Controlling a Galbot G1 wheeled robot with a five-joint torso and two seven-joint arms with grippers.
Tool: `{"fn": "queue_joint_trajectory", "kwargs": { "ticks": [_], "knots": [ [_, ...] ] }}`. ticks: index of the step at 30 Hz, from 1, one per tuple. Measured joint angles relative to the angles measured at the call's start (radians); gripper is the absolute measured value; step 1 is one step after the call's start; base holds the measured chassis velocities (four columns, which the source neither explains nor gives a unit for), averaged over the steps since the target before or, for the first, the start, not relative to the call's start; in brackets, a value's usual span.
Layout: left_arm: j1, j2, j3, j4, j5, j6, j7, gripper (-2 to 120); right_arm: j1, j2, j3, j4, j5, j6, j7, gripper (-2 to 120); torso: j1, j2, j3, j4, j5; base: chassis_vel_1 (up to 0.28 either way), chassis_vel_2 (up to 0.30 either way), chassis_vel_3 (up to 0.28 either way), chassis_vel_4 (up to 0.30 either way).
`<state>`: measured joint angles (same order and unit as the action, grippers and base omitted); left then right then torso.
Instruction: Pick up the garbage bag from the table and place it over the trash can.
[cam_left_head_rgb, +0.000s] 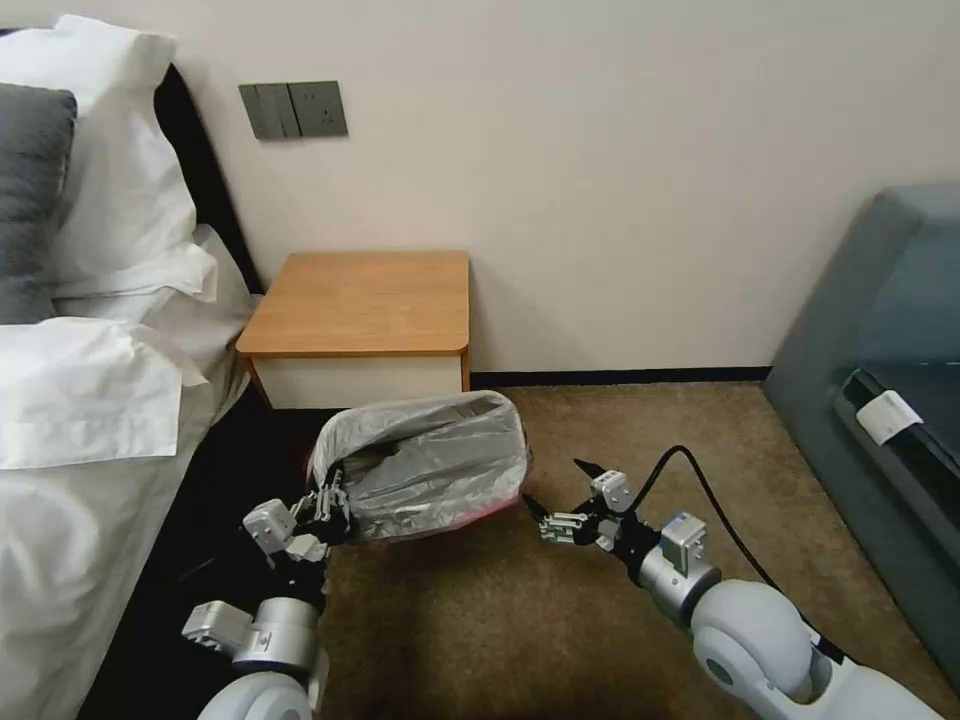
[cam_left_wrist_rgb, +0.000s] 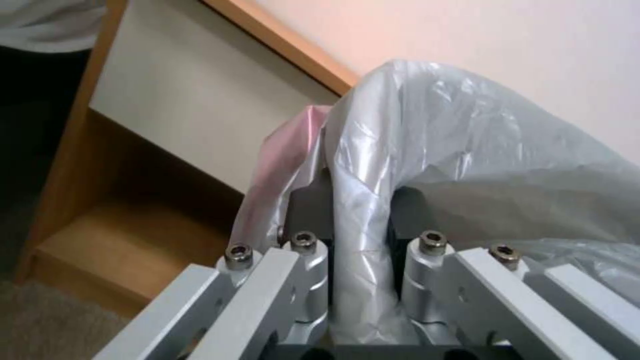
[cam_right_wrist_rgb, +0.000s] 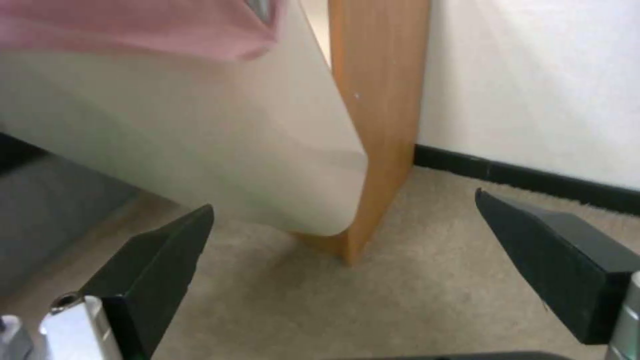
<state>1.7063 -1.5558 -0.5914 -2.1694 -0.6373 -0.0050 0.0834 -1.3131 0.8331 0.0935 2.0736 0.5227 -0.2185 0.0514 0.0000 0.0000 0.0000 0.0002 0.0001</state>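
Head view, lower left of the frame: the left gripper (cam_left_head_rgb: 328, 508) is clamped on a fold of the garbage bag (cam_left_head_rgb: 440, 462) at the near left corner of the trash can (cam_right_wrist_rgb: 200, 150). In the left wrist view a band of the grey plastic runs between the two dark fingers (cam_left_wrist_rgb: 310, 202) of that gripper (cam_left_wrist_rgb: 357, 210), pinched there, with a pinkish-red strip of the bag (cam_left_wrist_rgb: 467, 150) hanging on the outer side.

At the lower centre right of the head view, the right gripper (cam_left_head_rgb: 555, 497) hovers just beside the bin's right side with its jaws spread wide and nothing between them. The right wrist view shows its two black fingertips (cam_right_wrist_rgb: 167, 250) far apart over the carpet (cam_right_wrist_rgb: 400, 300), facing the beige wall of the bin and a pink edge of the bag at the top left.

In the middle of the head view the bag is draped over the bin's mouth: thin, crinkly, translucent grey, sagging inward, its reddish hem showing along the near lower edge. The bin looks tilted.

Behind it, upper centre, stands the table (cam_left_head_rgb: 365, 300), its orange-brown top bare, against the pale wall (cam_left_head_rgb: 650, 150). A bed (cam_left_head_rgb: 90, 400) with white linen fills the left side.
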Motion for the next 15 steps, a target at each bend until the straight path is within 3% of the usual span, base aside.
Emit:
{"fn": "queue_joint_trajectory", "kwargs": {
  "ticks": [7,11,12,13,15],
  "knots": [
    [-0.011,-0.013,-0.031,0.009,-0.018,0.001,-0.002,11,-0.155,0.043,0.065,0.108,0.05,0.028,0.03,100,0.0,0.0,0.0,-0.0002,-0.0001,0.0,0.0,0.0,0.0],
    [-0.011,-0.013,-0.031,0.009,-0.018,0.001,-0.002,11,-0.155,0.043,0.065,0.108,0.05,0.028,0.03,100,0.0,0.0,0.0,-0.0002,-0.0001,0.0,0.0,0.0,0.0],
    [-0.021,-0.014,-0.042,0.025,-0.026,0.0,-0.002,11,-0.262,0.124,0.052,0.234,0.265,0.01,0.086,100,0.0,0.0,0.0,-0.0003,-0.0003,0.0,0.0,0.0,0.0],
    [-0.021,-0.014,-0.042,0.025,-0.026,0.0,-0.002,11,-0.262,0.124,0.052,0.234,0.265,0.01,0.086,100,0.0,0.0,0.0,-0.0003,-0.0003,0.0,0.0,0.0,0.0],
    [-0.026,-0.015,-0.042,0.03,-0.026,0.0,-0.002,11,-0.233,0.202,0.006,0.275,0.444,-0.012,0.164,100,0.0,0.0,0.0,-0.0001,-0.0002,0.0,0.0,0.0,0.0]
  ]
}}
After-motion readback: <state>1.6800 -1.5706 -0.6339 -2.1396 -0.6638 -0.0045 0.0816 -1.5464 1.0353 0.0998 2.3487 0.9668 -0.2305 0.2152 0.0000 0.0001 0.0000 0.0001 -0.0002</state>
